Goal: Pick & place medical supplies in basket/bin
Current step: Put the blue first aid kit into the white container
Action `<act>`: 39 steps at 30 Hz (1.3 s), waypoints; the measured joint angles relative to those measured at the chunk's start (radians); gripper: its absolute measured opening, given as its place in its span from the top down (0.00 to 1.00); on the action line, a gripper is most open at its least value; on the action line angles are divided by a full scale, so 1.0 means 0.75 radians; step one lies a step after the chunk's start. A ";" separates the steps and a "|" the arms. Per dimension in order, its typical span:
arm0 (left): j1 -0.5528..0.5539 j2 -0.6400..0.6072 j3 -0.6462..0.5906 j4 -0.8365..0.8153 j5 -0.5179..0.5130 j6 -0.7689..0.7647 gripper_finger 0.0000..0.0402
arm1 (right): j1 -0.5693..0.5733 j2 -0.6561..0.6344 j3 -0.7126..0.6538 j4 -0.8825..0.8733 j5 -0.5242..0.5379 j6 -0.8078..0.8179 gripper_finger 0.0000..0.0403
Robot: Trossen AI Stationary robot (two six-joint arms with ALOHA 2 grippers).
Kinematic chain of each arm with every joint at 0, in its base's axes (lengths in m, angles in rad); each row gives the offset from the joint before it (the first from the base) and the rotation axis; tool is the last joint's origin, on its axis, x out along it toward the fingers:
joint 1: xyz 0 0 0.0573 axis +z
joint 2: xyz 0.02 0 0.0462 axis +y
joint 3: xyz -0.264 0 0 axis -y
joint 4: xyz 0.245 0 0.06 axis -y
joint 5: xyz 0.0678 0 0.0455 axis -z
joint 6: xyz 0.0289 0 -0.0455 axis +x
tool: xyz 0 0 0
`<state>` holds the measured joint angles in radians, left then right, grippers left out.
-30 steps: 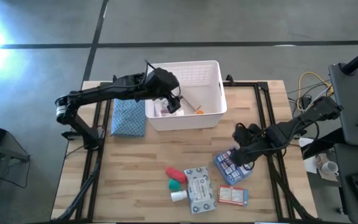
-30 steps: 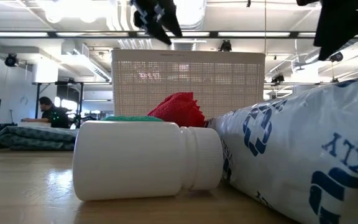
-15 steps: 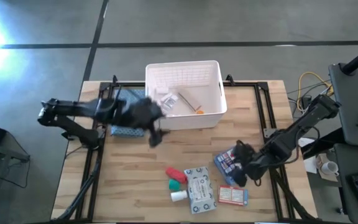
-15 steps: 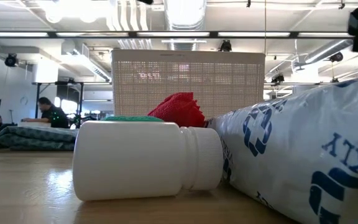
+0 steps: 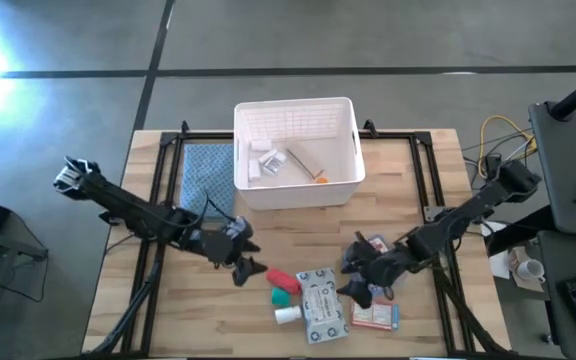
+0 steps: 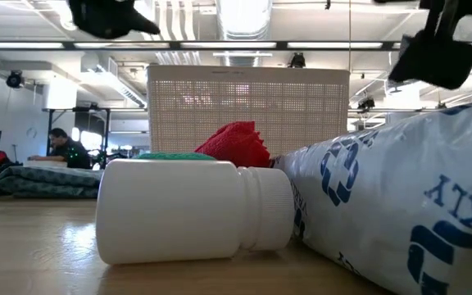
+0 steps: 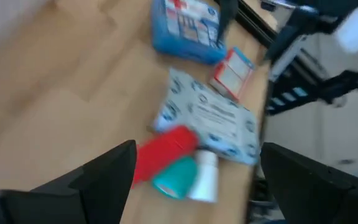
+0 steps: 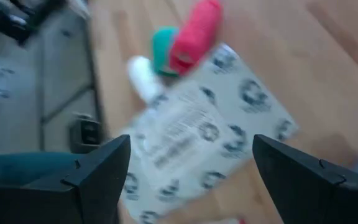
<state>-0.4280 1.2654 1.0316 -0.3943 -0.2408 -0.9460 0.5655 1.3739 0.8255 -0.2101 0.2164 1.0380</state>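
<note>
Carrying everything, the wooden tabletop [image 5: 168, 320] has the white bin [image 5: 295, 192] at its far middle, a few small white items already inside. Nearer lie the grey-white packet [image 5: 322, 304], blue red-cross pouch [image 5: 376, 272], white-red box [image 5: 374, 316], red tube [image 5: 284, 281], green roll [image 5: 279, 297] and white pill bottle [image 5: 288, 314]. The left claw [image 5: 246, 268] hangs beside the tube and the right claw [image 5: 354, 276] by the packet, both spread wide, holding nothing.

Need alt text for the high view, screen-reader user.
Seen from above, both grippers are well above loose supplies at the near side of a wooden table: the left gripper open beside the red tube, the right gripper open by the grey-white packet. Behind them, a white bin already holds several items.
</note>
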 joint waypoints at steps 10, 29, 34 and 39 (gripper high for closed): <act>-0.034 -0.002 -0.169 0.074 0.068 -0.192 0.20 | 0.021 0.154 0.319 -1.064 -0.018 0.441 0.19; -0.031 -0.003 -0.197 0.073 0.069 -0.168 0.20 | 0.044 -0.390 -0.390 -0.563 -0.354 1.057 0.20; -0.031 -0.003 -0.197 0.076 0.070 -0.168 0.20 | 0.043 -0.420 -0.469 -0.501 -0.312 1.158 0.20; -0.031 -0.003 -0.197 0.083 0.069 -0.168 0.20 | -0.010 -0.408 -0.450 -0.446 -0.054 1.133 0.20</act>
<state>-0.4510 1.2629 0.8841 -0.3322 -0.1889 -1.0718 0.5583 1.0681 0.4879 -0.5443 0.1759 1.8879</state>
